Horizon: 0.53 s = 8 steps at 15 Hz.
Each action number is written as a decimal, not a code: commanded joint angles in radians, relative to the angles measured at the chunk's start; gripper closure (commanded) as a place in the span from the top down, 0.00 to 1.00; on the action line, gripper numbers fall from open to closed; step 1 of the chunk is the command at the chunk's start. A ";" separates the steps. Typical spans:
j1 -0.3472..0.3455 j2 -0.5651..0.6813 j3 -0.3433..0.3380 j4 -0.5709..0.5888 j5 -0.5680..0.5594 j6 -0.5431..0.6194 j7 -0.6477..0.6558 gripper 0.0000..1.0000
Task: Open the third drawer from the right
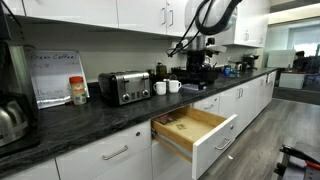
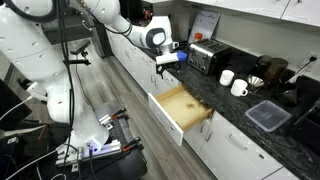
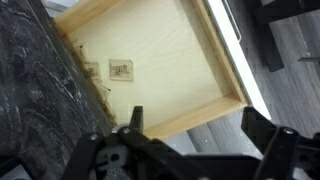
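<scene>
The third drawer from the right (image 1: 193, 127) stands pulled well out under the dark countertop (image 1: 90, 115). It looks a rigid, likely light wooden box, best taken by its bar handle (image 1: 223, 143), since the glossy front seems slippery. In the wrist view the gripper (image 3: 195, 128) hangs at 6 o'clock, spread wide and empty.

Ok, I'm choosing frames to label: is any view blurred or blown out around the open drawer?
Wrist view: soft throughout, the gripper a dark unfocused shape below the evenly lit drawer. Both exterior views: drawer fairly sharp; in an exterior view the room's far end is washed out.
</scene>
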 commanded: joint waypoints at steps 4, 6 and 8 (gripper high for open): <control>0.069 -0.084 0.009 0.028 -0.059 -0.148 0.261 1.00; 0.084 -0.101 0.011 0.030 -0.054 -0.179 0.302 1.00; 0.098 -0.118 0.012 0.025 -0.049 -0.196 0.320 1.00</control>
